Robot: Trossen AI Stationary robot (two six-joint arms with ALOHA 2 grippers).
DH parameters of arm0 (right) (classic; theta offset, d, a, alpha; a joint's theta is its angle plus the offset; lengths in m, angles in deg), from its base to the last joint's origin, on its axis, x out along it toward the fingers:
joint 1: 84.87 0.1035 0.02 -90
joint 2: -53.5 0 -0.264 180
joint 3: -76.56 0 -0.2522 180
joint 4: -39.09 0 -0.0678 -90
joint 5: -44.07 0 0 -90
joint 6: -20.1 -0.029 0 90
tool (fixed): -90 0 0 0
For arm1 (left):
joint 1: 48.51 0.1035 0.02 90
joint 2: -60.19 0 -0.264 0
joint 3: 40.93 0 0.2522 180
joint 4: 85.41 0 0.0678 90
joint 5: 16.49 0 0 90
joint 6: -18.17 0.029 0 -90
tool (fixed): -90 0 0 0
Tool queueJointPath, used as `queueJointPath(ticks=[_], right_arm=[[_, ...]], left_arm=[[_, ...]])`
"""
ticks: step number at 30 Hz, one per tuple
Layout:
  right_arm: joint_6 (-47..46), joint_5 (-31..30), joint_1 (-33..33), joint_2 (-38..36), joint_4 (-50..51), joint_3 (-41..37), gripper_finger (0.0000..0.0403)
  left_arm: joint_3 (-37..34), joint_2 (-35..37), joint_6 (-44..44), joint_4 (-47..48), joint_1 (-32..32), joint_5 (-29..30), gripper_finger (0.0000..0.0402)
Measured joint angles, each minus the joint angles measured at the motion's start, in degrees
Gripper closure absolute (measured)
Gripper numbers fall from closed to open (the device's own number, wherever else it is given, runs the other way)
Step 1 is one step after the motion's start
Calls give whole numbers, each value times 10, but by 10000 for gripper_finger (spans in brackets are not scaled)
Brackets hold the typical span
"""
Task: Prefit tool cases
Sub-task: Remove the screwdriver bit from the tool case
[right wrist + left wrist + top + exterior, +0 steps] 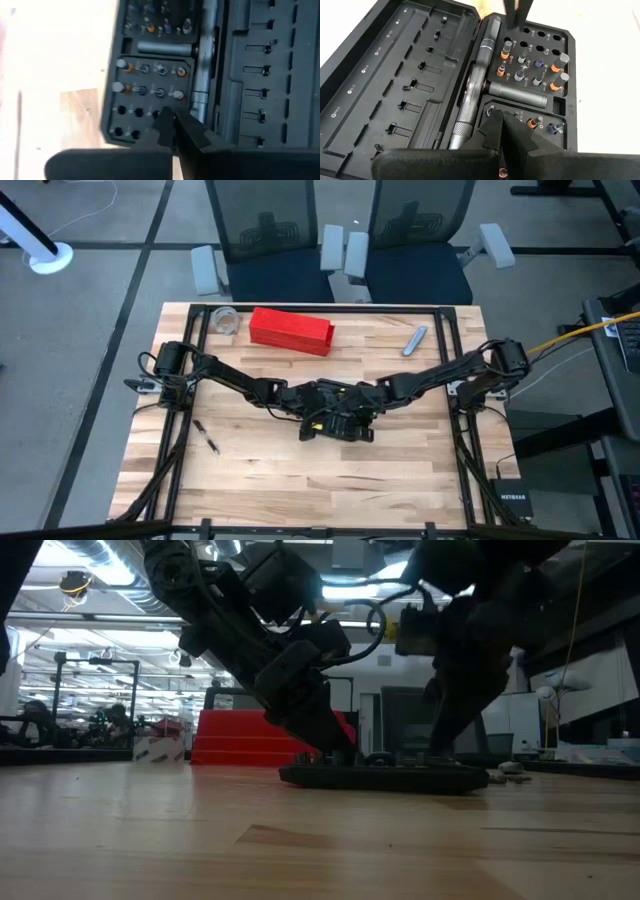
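Both grippers' jaws, pressed together, poke down into the open tool case (335,420) mid-table.

The open case (220,75) is seen lying flat, bits (150,90) seated in its sockets; the closed right gripper (167,125) is held over them.

From above, both arms cover most of the tool case (335,423) — its bits too small to tell
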Motion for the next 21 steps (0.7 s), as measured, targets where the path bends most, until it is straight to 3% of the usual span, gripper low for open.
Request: queueJointPath(ticks=[5, 12, 21], right_arm=[[-1, -23, 0, -34, 58, 0, 401], [-45, -146, -35, -118, 240, -37, 401], [-148, -122, -148, -199, 136, -165, 399]], left_arm=[[0, 0, 0, 0, 0, 0, 401], [0, 0, 0, 0, -1, 1, 401], [0, 0, -2, 0, -5, 1, 401]])
